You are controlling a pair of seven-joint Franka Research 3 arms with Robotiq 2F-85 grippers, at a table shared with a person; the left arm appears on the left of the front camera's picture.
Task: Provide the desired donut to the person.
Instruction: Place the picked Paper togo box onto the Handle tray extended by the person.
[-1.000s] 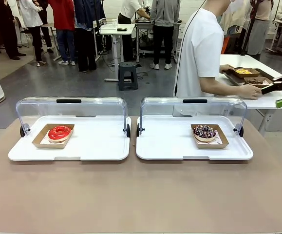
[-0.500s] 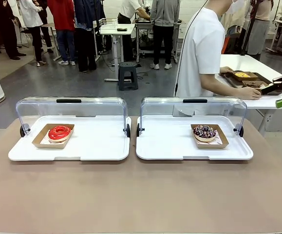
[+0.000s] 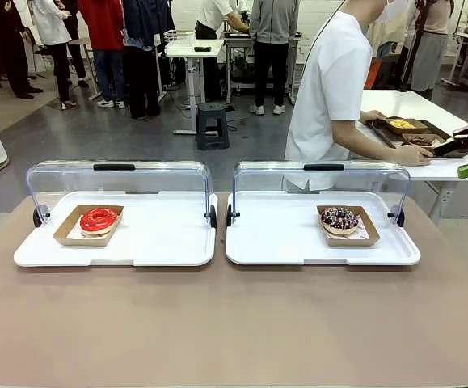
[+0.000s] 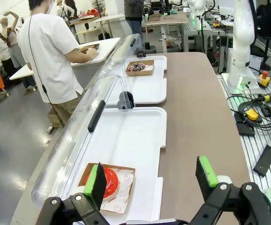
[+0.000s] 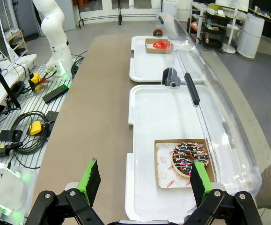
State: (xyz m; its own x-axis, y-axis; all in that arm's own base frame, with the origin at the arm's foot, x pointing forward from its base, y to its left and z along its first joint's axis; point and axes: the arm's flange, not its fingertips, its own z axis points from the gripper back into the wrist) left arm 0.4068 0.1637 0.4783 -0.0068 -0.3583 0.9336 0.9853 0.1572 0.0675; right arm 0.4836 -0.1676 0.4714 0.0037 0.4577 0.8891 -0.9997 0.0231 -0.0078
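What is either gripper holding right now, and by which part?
Nothing. The left gripper and right gripper are both open and empty, above the table, clear of the red donut and the chocolate sprinkled donut.

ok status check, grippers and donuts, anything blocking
Left gripper open, right gripper open, both empty. Red donut and sprinkled donut in open trays. Person turned to side table. Nothing blocking.

Red donut [image 3: 99,219]: glossy icing, smooth, below left gripper [image 4: 151,180] jaws. Chocolate donut [image 5: 190,159]: dark glaze, coloured sprinkles, rougher top, ahead of right gripper [image 5: 142,180] jaws. Both on brown cardboard trays [image 3: 352,233], matt, lined with white printed paper. 2 white serving trays [image 3: 282,242]: smooth plastic, slight sheen. Lids [image 3: 119,178]: clear glossy plastic, black handles. Tabletop [image 3: 234,323]: matt brown. Gripper pads [image 4: 206,170]: green, rubbery, matt. Person [image 3: 332,85]: white cloth shirt.
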